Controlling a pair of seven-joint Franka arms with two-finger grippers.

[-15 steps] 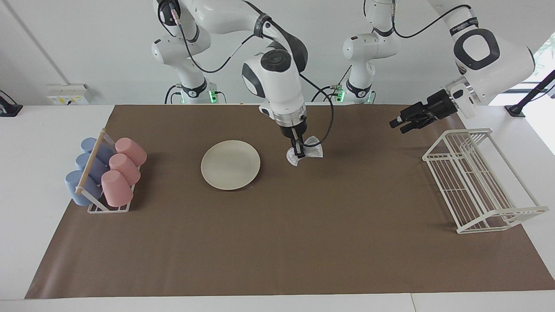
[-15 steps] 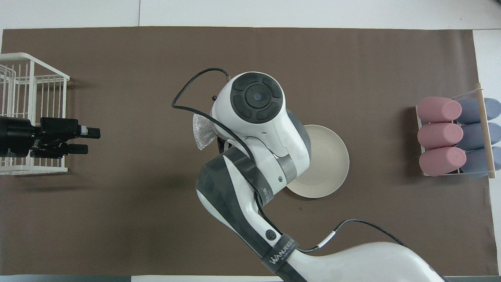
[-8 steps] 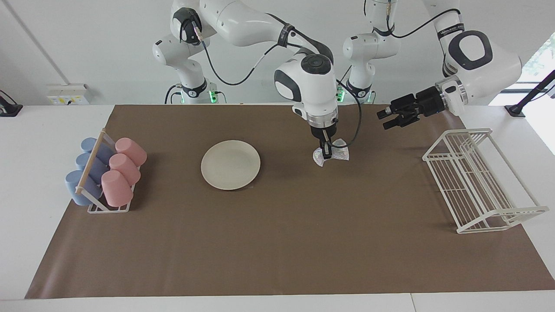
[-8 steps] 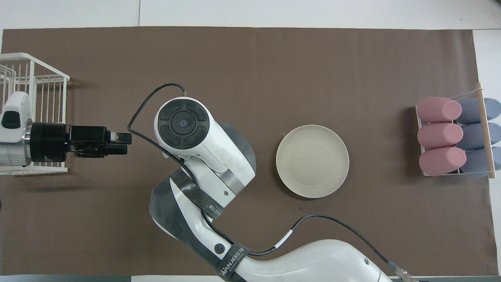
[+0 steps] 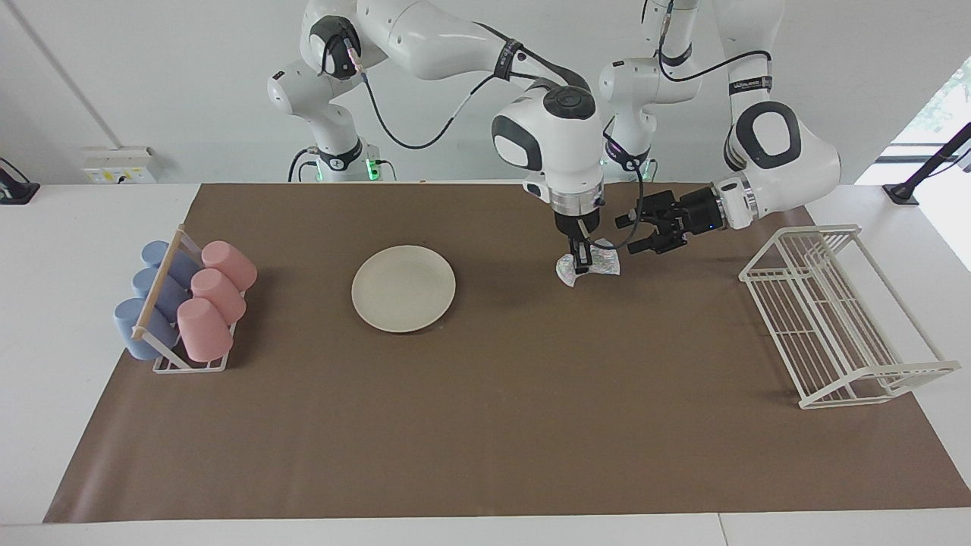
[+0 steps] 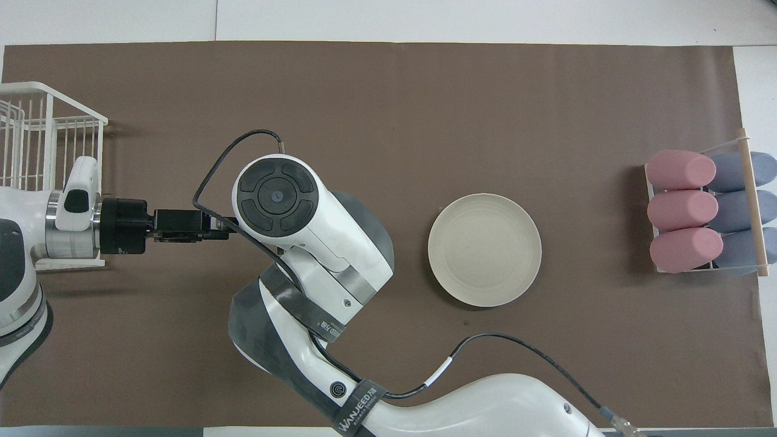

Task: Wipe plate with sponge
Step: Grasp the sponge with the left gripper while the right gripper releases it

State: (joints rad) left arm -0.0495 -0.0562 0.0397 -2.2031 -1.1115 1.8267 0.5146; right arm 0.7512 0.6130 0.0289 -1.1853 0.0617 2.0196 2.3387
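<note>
Right gripper (image 5: pixel 582 265): was seen pointing down over the brown mat, toward the left arm's end of the table; its fingertips were pinched together on the sponge.
Sponge (image 5: pixel 599 265): a silvery, wrinkled wad was held at the right gripper's tips, up in the air, well clear of the mat. It was hidden under the right arm's wrist in the overhead view.
Left gripper (image 5: pixel 633 233): was held level, reaching in from the left arm's end, with its fingers spread apart and nothing between them; its tips were seen just beside the sponge and the right gripper's fingers. Touching could not be told.
Plate (image 5: pixel 403 288): the cream-white dish was lying flat on the mat near the table's middle, well apart from the sponge and from both grippers; nothing was seen on it.
Mat (image 5: pixel 485 425): a brown sheet was spread over most of the table.
Wire rack (image 5: pixel 838 318): a white rack was standing at the left arm's end of the mat.
Cup holder (image 5: pixel 186 303): pink and blue cups were lying on their sides in a rack at the right arm's end.
</note>
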